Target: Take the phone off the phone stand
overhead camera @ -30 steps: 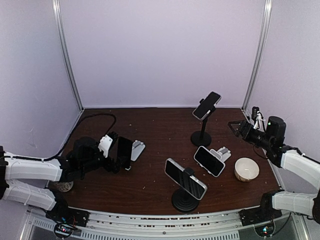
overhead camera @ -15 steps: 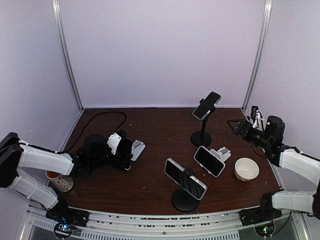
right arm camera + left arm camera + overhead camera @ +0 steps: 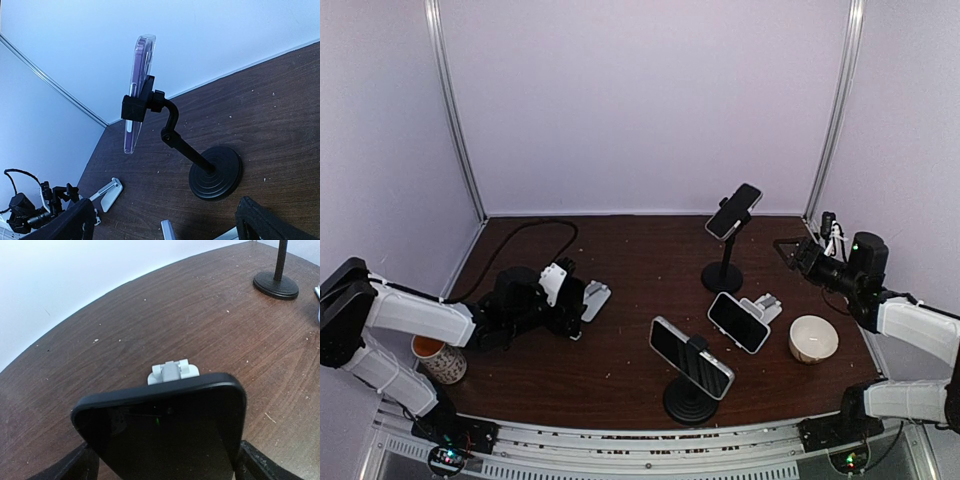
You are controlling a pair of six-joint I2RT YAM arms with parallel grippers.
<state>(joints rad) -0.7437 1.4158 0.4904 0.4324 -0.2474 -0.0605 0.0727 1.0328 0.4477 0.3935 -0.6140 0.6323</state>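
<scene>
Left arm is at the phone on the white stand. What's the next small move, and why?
Probably close the left gripper on the phone. In the left wrist view its open fingers flank the phone's two edges, the phone leans on the small white stand behind it, and nothing is gripped yet. Closing first would secure it before lifting.

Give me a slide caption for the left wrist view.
Open left gripper flanks a dark phone propped on its white stand.

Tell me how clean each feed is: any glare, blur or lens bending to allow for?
Top external: even soft light, sharp. Left wrist: the black phone fills the bottom, faint green reflection on it, table edge bowed by the lens. Right wrist: upright phone sharp, the hand's fingers dark, soft.
</scene>
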